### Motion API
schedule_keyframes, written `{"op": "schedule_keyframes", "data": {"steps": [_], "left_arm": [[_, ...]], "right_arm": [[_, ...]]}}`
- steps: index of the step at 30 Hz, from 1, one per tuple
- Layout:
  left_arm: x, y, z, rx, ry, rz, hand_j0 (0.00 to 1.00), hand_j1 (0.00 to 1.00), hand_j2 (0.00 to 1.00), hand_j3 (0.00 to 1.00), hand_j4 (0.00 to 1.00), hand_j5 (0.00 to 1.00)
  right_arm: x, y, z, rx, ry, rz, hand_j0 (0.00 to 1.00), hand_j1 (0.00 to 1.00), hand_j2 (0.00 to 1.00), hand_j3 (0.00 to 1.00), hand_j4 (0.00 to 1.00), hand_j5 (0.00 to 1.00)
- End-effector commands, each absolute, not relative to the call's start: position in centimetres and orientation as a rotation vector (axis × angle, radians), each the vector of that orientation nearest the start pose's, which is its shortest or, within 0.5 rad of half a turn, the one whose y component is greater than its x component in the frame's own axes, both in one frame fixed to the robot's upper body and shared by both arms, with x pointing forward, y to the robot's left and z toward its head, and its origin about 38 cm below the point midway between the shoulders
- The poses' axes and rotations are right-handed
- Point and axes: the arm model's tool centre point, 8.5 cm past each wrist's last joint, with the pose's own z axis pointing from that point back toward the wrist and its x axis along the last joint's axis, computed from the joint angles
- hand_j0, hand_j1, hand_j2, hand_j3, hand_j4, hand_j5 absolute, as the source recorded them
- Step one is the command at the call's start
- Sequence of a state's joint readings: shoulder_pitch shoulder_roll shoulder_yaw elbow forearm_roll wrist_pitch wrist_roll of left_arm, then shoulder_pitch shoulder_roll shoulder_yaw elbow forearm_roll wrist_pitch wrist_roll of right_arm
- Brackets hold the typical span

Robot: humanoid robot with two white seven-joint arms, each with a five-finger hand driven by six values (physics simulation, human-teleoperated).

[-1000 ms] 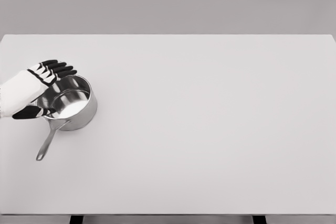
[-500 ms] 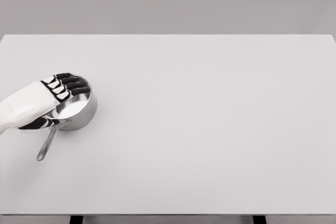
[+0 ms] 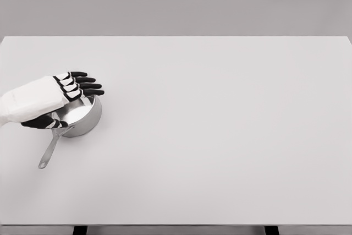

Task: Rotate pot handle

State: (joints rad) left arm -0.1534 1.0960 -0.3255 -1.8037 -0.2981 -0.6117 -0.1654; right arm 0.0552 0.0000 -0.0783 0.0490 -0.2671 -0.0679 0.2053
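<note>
While its fingers stretch out flat, the white left hand with black fingertips (image 3: 58, 97) hovers over the shiny steel saucepan (image 3: 80, 116).
The pan sits near the left edge of the wide white table (image 3: 220, 136), its long thin metal handle (image 3: 50, 151) pointing toward the lower left. The fingers are spread and grip nothing; the thumb lies by the rim where the handle joins.

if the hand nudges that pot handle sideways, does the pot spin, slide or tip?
Probably spins or slides rather than tips: the pot looks squat and sits flat on the table. The polished metal likely slips easily. The long thin handle looks rigid and gives leverage. The left hand hovers over the rim, fingers spread.
</note>
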Motion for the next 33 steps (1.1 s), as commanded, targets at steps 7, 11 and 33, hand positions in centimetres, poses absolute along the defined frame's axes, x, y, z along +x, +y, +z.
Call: {"op": "schedule_keyframes", "data": {"steps": [7, 11, 33], "left_arm": [[32.1, 33.3, 21.5, 0.251, -1.665, -1.892, 1.00, 1.00, 1.00, 1.00, 1.00, 1.00], [31.6, 33.0, 20.4, 0.213, -1.641, -1.904, 1.00, 1.00, 1.00, 1.00, 1.00, 1.00], [30.9, 33.1, 18.5, 0.247, -1.545, -2.036, 1.00, 1.00, 1.00, 1.00, 1.00, 1.00]], "right_arm": [[-4.1, -25.6, -25.9, 0.091, -0.014, -0.346, 1.00, 1.00, 1.00, 1.00, 1.00, 1.00], [-4.1, -25.6, -25.9, 0.091, -0.014, -0.346, 1.00, 1.00, 1.00, 1.00, 1.00, 1.00], [-4.1, -25.6, -25.9, 0.091, -0.014, -0.346, 1.00, 1.00, 1.00, 1.00, 1.00, 1.00]]}}
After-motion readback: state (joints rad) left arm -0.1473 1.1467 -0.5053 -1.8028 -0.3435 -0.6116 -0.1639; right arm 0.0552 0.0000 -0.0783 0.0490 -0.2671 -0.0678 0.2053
